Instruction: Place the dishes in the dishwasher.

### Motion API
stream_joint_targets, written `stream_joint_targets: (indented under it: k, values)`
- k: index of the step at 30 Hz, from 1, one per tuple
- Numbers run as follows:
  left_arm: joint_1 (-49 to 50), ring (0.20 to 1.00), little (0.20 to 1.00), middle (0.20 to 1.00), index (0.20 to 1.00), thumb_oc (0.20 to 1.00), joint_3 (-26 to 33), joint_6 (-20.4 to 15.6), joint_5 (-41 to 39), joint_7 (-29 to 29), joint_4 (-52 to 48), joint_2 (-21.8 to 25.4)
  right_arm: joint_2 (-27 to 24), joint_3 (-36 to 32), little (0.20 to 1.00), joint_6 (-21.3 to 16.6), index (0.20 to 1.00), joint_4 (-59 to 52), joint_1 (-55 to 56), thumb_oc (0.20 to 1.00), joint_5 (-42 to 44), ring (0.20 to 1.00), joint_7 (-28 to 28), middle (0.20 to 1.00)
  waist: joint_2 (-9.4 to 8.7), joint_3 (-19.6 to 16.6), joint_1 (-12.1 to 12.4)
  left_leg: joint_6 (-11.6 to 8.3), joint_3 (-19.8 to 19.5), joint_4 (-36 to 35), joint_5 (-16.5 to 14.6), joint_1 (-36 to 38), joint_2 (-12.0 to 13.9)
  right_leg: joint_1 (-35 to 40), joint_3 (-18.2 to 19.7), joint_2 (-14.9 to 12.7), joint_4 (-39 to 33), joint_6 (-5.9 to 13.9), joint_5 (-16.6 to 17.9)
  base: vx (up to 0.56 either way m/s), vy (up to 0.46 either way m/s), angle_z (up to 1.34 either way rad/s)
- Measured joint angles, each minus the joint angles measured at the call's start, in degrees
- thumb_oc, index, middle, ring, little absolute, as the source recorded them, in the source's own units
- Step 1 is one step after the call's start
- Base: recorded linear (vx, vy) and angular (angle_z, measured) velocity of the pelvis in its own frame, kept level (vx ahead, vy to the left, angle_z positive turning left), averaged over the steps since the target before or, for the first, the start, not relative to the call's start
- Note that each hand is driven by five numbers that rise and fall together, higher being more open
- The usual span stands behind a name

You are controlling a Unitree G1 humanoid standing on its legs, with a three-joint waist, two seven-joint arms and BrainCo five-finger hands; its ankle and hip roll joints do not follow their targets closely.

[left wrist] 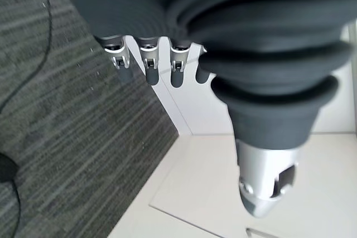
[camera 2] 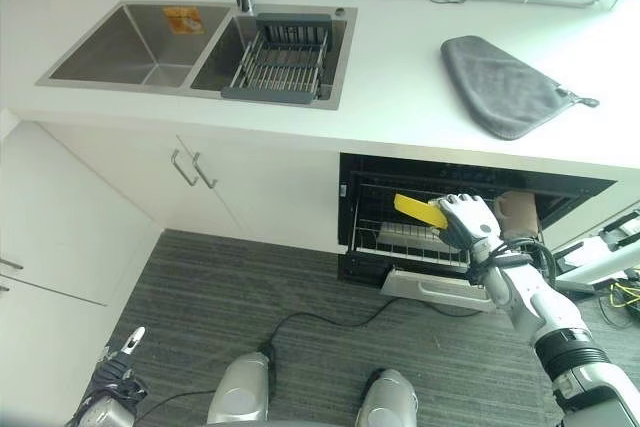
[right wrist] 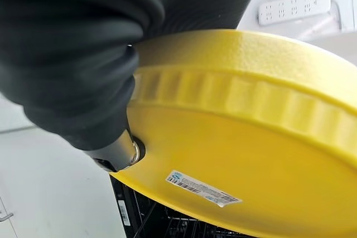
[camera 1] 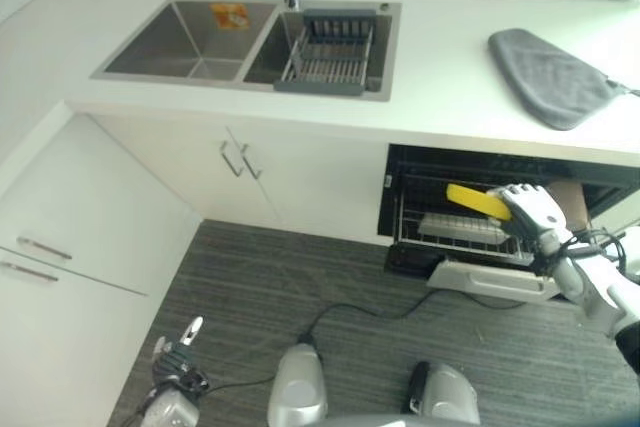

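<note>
Right hand (camera 2: 468, 219) clasps the yellow plate (camera 2: 420, 211) at the open dishwasher (camera 2: 440, 247); left hand (left wrist: 146, 62) hangs with relaxed fingers.

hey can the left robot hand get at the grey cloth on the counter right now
Probably not. The left robot hand hangs low over the floor at the robot's left, while the grey cloth lies on the counter far right, past the sink.

The right robot hand (camera 2: 468, 219) is extended forward, fingers curled, while the left robot hand (camera 1: 177, 360) hangs low, relaxed.
</note>
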Motion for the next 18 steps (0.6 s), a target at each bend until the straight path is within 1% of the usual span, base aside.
stream_joint_targets:
  k: [1,4,5,6,8,9,10,11,14,15,17,18]
  values:
    - [0.14,1.000,1.000,1.000,1.000,1.000,-0.05,-0.02,-0.01,-0.01,-0.99,-0.01,0.00,0.95,0.200,0.60,0.200,1.71,-1.01,0.200,0.03,0.200,-1.29,0.200,0.22,0.42,0.19,-0.15,-0.29,0.87,-0.33,-0.55,-0.05,-0.47,-0.01,-0.27,1.00,-0.04,-0.34,0.00,0.009,0.07]
    - [-0.04,1.000,1.000,1.000,1.000,1.000,-0.13,-0.65,-0.17,0.01,-1.80,0.07,-0.04,2.07,0.200,1.80,0.200,5.87,-3.06,0.200,0.03,0.200,-2.51,0.200,1.07,1.47,0.77,-0.28,-0.94,1.85,-0.54,-1.37,0.02,-1.01,-0.20,-0.37,2.10,-0.73,-0.93,0.00,0.043,0.06]
    - [-0.08,1.000,1.000,1.000,1.000,1.000,-0.56,-0.68,-1.78,0.30,-2.41,0.17,-0.96,3.23,0.200,1.88,0.200,7.18,-4.85,0.200,0.06,0.200,-2.66,0.200,1.74,1.91,0.75,-0.19,-0.99,2.84,-0.70,-2.40,0.00,-1.99,-0.01,-0.60,2.72,-1.14,-1.13,-0.03,0.068,0.06]
    - [-0.30,1.000,1.000,1.000,1.000,1.000,-1.98,-1.75,-1.83,0.47,-4.51,0.76,-2.32,3.95,0.200,2.05,0.200,7.67,-6.30,0.200,0.06,0.200,-2.65,0.200,2.32,2.43,0.76,-0.13,-1.08,3.15,-0.68,-3.23,-0.61,-3.17,0.06,-1.32,3.59,-1.14,-1.05,-0.10,0.050,-0.01]
    - [-0.44,1.000,1.000,1.000,1.000,1.000,-2.72,-2.61,-2.48,0.71,-7.00,1.17,-3.34,7.64,0.200,1.87,0.200,9.82,-10.73,0.200,0.29,0.200,-3.20,0.200,3.18,3.61,1.46,-0.24,-1.06,4.41,-0.61,-4.99,-0.70,-4.89,0.70,-1.44,4.84,-1.02,-0.84,-0.15,0.029,-0.05]
    - [-0.68,1.000,1.000,1.000,1.000,1.000,-4.58,-2.93,-3.05,1.09,-8.61,2.35,-4.42,11.34,0.200,1.90,0.200,12.42,-14.78,0.200,0.54,0.200,-3.54,0.200,3.22,4.66,1.76,-0.26,-1.11,5.41,-0.60,-6.32,-0.80,-6.68,1.15,-1.77,6.20,-0.94,-0.84,-0.13,0.014,0.03]
    - [-1.39,1.000,1.000,1.000,1.000,1.000,-6.82,-3.07,-3.98,1.24,-10.29,3.55,-5.63,13.54,0.200,2.00,0.200,14.77,-18.34,0.200,0.94,0.200,-3.52,0.200,3.52,6.38,1.97,-0.41,-1.21,6.11,-0.31,-7.42,-0.92,-8.03,1.17,-2.26,7.47,-1.07,-0.89,-0.13,0.012,0.05]
    - [-2.21,1.000,1.000,1.000,1.000,1.000,-7.08,-3.07,-4.03,1.27,-10.33,3.53,-5.73,13.32,0.200,2.71,0.200,15.65,-19.68,0.200,1.17,0.200,-3.53,0.200,3.90,7.63,2.46,-0.49,-1.40,6.51,-0.20,-7.89,-0.88,-8.54,1.19,-2.28,7.87,-1.32,-0.91,-0.13,0.007,0.06]
    - [-3.15,1.000,1.000,1.000,1.000,1.000,-7.05,-3.08,-5.66,1.57,-10.19,3.91,-5.49,13.42,0.200,3.44,0.200,16.78,-21.89,0.200,3.90,0.200,-3.07,0.200,3.81,9.31,3.42,-0.30,-1.63,6.80,-0.01,-9.76,-0.86,-10.77,1.39,-2.30,8.73,-1.76,-0.74,-0.13,0.002,0.00]
    - [-3.24,1.000,1.000,1.000,1.000,1.000,-7.05,-3.08,-6.45,1.66,-10.19,3.91,-5.07,13.45,0.200,3.47,0.200,17.33,-22.59,0.200,4.77,0.200,-2.37,0.200,3.79,9.35,3.44,-0.10,-1.73,6.85,0.23,-10.40,-0.84,-11.30,1.37,-2.25,8.77,-1.85,-0.62,-0.24,-0.002,-0.03]
    - [-4.54,1.000,1.000,1.000,1.000,1.000,-7.36,-3.39,-6.83,1.87,-10.18,4.15,-3.75,17.26,0.200,4.43,0.200,22.52,-28.96,0.200,5.59,0.200,-1.43,0.200,3.78,10.05,3.76,-0.31,-1.94,6.87,1.15,-12.65,-0.94,-13.78,1.48,-2.24,9.04,-2.12,0.09,-0.21,-0.007,0.00]
    - [-6.48,1.000,1.000,1.000,1.000,1.000,-8.54,-3.71,-7.76,1.88,-10.16,4.53,-3.68,18.33,0.200,4.70,0.200,25.56,-32.57,0.200,5.59,0.200,-1.31,0.200,4.03,10.99,4.48,-0.08,-2.28,6.52,1.90,-14.34,-0.98,-15.45,1.31,-2.23,9.18,-2.51,0.46,-0.15,-0.004,0.09]
